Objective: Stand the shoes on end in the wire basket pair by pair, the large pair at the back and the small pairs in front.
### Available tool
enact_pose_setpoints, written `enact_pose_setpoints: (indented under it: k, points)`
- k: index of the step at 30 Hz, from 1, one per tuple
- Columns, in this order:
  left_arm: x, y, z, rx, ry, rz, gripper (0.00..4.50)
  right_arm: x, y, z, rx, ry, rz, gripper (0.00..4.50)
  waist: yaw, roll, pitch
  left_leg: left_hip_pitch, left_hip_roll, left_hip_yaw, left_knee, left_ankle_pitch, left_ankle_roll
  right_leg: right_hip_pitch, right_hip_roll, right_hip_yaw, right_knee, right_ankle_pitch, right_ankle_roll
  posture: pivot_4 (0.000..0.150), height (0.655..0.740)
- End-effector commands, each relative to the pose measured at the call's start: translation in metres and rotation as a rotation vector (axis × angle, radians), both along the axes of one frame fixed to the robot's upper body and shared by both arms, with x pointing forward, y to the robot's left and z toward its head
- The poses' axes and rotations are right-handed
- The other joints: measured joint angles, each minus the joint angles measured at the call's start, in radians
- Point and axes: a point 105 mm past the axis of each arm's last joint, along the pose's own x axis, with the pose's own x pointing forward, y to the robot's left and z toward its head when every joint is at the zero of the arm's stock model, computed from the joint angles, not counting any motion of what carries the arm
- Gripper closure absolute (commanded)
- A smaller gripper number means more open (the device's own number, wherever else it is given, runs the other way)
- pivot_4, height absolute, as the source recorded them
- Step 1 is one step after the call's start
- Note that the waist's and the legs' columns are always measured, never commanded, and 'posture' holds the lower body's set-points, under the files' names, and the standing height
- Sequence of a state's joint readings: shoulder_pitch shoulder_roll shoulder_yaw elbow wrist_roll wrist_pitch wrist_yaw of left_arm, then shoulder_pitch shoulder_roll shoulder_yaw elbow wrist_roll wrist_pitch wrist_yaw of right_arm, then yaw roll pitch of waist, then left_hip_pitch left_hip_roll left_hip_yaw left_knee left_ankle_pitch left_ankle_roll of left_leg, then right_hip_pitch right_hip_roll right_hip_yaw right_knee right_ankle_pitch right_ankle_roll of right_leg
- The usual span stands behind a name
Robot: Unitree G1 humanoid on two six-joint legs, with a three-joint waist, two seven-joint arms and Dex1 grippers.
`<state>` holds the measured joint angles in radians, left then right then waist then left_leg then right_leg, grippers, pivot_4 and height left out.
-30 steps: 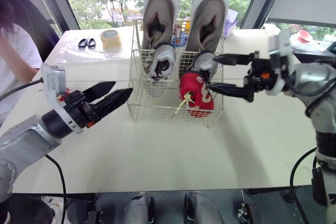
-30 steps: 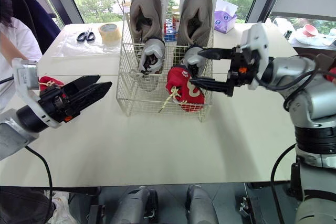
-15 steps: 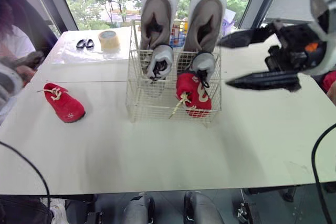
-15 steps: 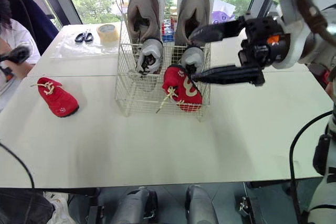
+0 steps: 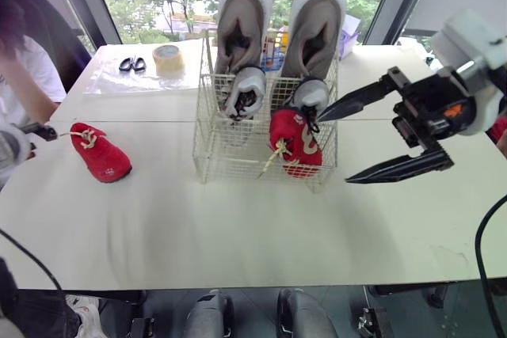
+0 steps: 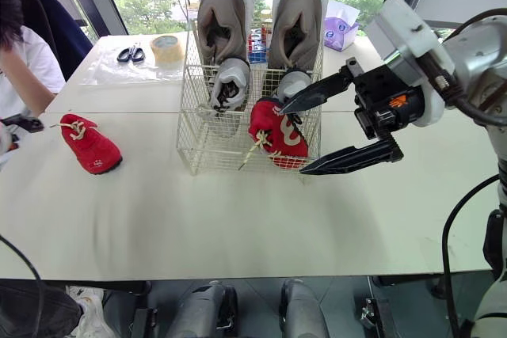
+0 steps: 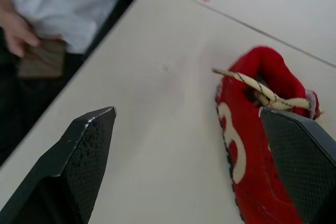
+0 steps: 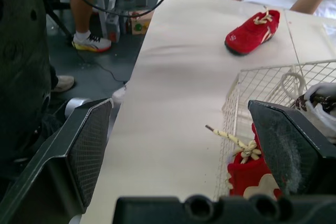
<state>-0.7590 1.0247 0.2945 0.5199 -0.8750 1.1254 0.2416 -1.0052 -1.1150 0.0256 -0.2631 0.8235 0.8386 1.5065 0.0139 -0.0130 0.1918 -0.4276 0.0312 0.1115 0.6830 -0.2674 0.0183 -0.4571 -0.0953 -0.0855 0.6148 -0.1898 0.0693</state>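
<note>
The wire basket (image 5: 230, 160) stands mid-table. Two large grey-brown shoes (image 5: 240, 25) (image 5: 313, 25) stand on end at its back. In front of them are two small grey shoes (image 5: 245, 93) (image 5: 309, 94). One small red shoe (image 5: 295, 142) stands in the front right corner. Its mate, a red shoe (image 5: 101, 153), lies flat on the table to the left. My right gripper (image 5: 333, 151) hangs open just right of the basket, holding nothing. My left gripper (image 7: 186, 111) is open at the table's left edge, one finger beside that red shoe (image 7: 252, 140).
Scissors (image 5: 131, 64) and a tape roll (image 5: 167, 58) lie on a plastic sheet at the back left. A person (image 5: 24, 77) sits at the table's left side. A tissue pack (image 6: 341, 25) sits behind the basket on the right.
My left arm has drawn back to the left edge, uncovering the red shoe on the table. My right gripper has come away from the red shoe in the basket, outward to the right.
</note>
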Motion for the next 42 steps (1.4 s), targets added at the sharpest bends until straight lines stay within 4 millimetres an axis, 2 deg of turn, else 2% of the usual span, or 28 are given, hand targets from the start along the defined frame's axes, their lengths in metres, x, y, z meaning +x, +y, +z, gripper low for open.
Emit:
enact_pose_setpoints:
  k: [1, 2, 5, 12, 13, 15, 18, 19, 20, 21, 22, 23, 25, 27, 30, 31, 33, 36, 42]
  points:
    - [0.014, 0.006, -0.012, -0.003, 0.017, -0.007, 0.0, -0.004, -0.005, 0.008, -0.004, -0.058, -0.032, 0.03, -0.001, -0.002, 0.0, 0.0, 0.0, 0.001, 0.0, 0.0, 0.0, 0.0, 0.0, 0.0, 0.0, 0.0, 0.0, 0.15, 0.74]
    - [0.017, 0.006, -0.022, -0.015, 0.037, -0.004, 0.0, -0.005, -0.005, 0.009, -0.005, -0.06, -0.039, 0.03, 0.0, -0.002, 0.0, 0.0, 0.0, 0.001, 0.0, 0.0, 0.0, 0.0, 0.0, 0.0, 0.0, 0.0, 0.0, 0.15, 0.74]
    - [0.023, 0.008, -0.037, -0.012, 0.08, -0.002, 0.91, -0.008, -0.008, 0.011, -0.004, -0.066, -0.061, 0.0, -0.002, -0.002, 0.0, 0.0, 0.0, 0.002, 0.0, 0.0, 0.0, -0.001, 0.0, 0.0, 0.0, 0.0, 0.0, 0.15, 0.74]
    - [0.038, -0.001, -0.033, 0.004, 0.065, -0.053, 4.33, -0.009, -0.011, 0.011, -0.003, -0.059, -0.098, 0.0, -0.004, -0.002, 0.0, 0.001, 0.001, 0.001, 0.0, -0.003, 0.005, -0.001, 0.0, 0.0, 0.003, 0.0, 0.0, 0.15, 0.74]
    - [0.039, -0.002, -0.032, 0.003, 0.063, -0.057, 4.46, -0.008, -0.012, 0.01, -0.005, -0.058, -0.103, 0.0, -0.004, -0.002, 0.0, 0.001, 0.001, 0.001, 0.0, -0.003, 0.005, -0.002, 0.0, 0.0, 0.003, 0.0, 0.0, 0.15, 0.74]
    - [0.038, 0.0, -0.024, 0.004, 0.044, -0.056, 4.46, -0.006, -0.014, 0.009, 0.0, -0.05, -0.118, 0.0, -0.004, -0.002, 0.0, 0.001, 0.001, 0.001, 0.001, -0.003, 0.005, -0.002, 0.0, 0.0, 0.003, 0.0, 0.0, 0.15, 0.74]
    - [0.036, 0.006, 0.014, 0.025, -0.103, -0.033, 4.46, 0.002, -0.019, 0.01, 0.06, -0.016, -0.179, 0.0, -0.004, -0.004, 0.001, 0.0, 0.001, 0.0, 0.001, -0.003, 0.005, -0.002, -0.001, 0.0, 0.003, 0.0, 0.0, 0.15, 0.74]
    - [0.04, -0.005, 0.041, 0.011, -0.232, -0.063, 4.46, 0.006, -0.022, 0.012, 0.11, 0.007, -0.213, 0.0, -0.005, -0.005, 0.001, 0.0, 0.001, 0.0, 0.001, -0.003, 0.005, -0.003, -0.001, 0.0, 0.003, 0.0, 0.0, 0.15, 0.74]
    - [0.042, -0.026, 0.078, 0.021, -0.427, -0.136, 4.46, 0.01, -0.023, 0.014, 0.169, 0.03, -0.24, 0.0, -0.005, -0.009, 0.003, -0.001, 0.001, 0.0, 0.001, -0.003, 0.005, -0.003, -0.001, 0.0, 0.003, 0.0, 0.0, 0.15, 0.74]
    - [0.037, -0.044, 0.108, 0.044, -0.592, -0.191, 4.46, 0.012, -0.024, 0.016, 0.221, 0.051, -0.258, 0.0, -0.003, -0.01, 0.003, -0.001, 0.001, -0.001, 0.001, -0.002, 0.003, -0.003, -0.002, 0.001, 0.004, 0.0, 0.0, 0.15, 0.74]
    - [0.02, -0.077, 0.144, 0.074, -0.801, -0.306, 4.46, 0.014, -0.023, 0.02, 0.302, 0.08, -0.264, 0.0, 0.001, -0.013, 0.002, -0.002, 0.001, -0.001, 0.002, 0.0, 0.0, -0.003, -0.003, 0.001, 0.003, 0.001, 0.0, 0.15, 0.74]
    - [0.003, -0.098, 0.163, 0.097, -0.926, -0.38, 4.46, 0.014, -0.022, 0.023, 0.354, 0.1, -0.267, 0.0, 0.005, -0.016, 0.002, -0.003, 0.0, -0.003, 0.002, 0.001, -0.001, -0.002, -0.006, 0.0, 0.001, 0.001, 0.0, 0.15, 0.74]
    - [-0.027, -0.139, 0.179, 0.178, -1.101, -0.457, 4.46, 0.016, -0.026, 0.028, 0.47, 0.158, -0.28, 0.0, 0.003, -0.017, 0.001, -0.007, -0.001, -0.006, 0.004, 0.001, -0.001, -0.002, -0.008, -0.001, 0.0, 0.001, -0.001, 0.15, 0.74]
    - [-0.042, -0.167, 0.178, 0.23, -1.176, -0.502, 4.46, 0.02, -0.031, 0.028, 0.533, 0.208, -0.305, 0.0, 0.0, -0.014, -0.001, -0.006, -0.005, -0.005, 0.002, 0.0, 0.0, -0.001, -0.013, -0.001, -0.002, 0.002, -0.001, 0.15, 0.74]
    - [-0.046, -0.214, 0.159, 0.263, -1.165, -0.68, 4.46, 0.028, -0.039, 0.017, 0.547, 0.27, -0.361, 0.0, 0.0, -0.013, -0.001, 0.0, -0.007, 0.0, 0.001, 0.0, 0.002, 0.003, -0.014, -0.002, -0.001, 0.001, -0.001, 0.15, 0.74]
    - [-0.047, -0.224, 0.154, 0.271, -1.161, -0.721, 4.46, 0.03, -0.041, 0.013, 0.547, 0.284, -0.377, 0.0, 0.0, -0.013, -0.001, 0.003, -0.005, 0.0, 0.001, -0.001, 0.002, 0.007, -0.009, -0.003, -0.001, 0.001, -0.001, 0.15, 0.74]
    - [-0.049, -0.235, 0.147, 0.292, -1.155, -0.77, 4.46, 0.034, -0.045, 0.009, 0.545, 0.298, -0.403, 0.0, 0.0, -0.013, -0.001, 0.009, -0.003, -0.001, 0.002, -0.004, 0.009, 0.013, -0.005, -0.004, -0.002, 0.001, -0.001, 0.15, 0.74]
    - [-0.053, -0.26, 0.127, 0.413, -1.101, -0.875, 4.46, 0.039, -0.054, 0.0, 0.538, 0.316, -0.462, 0.0, -0.001, -0.013, -0.001, 0.009, -0.001, -0.002, 0.003, -0.003, 0.009, 0.013, -0.002, -0.003, -0.002, 0.001, -0.001, 0.15, 0.74]
    - [-0.045, -0.275, 0.101, 0.474, -1.092, -0.852, 4.46, 0.037, -0.053, -0.004, 0.528, 0.32, -0.473, 0.0, 0.0, -0.012, -0.001, 0.01, 0.0, -0.002, 0.002, -0.003, 0.01, 0.013, -0.002, -0.002, -0.002, 0.001, -0.001, 0.15, 0.74]
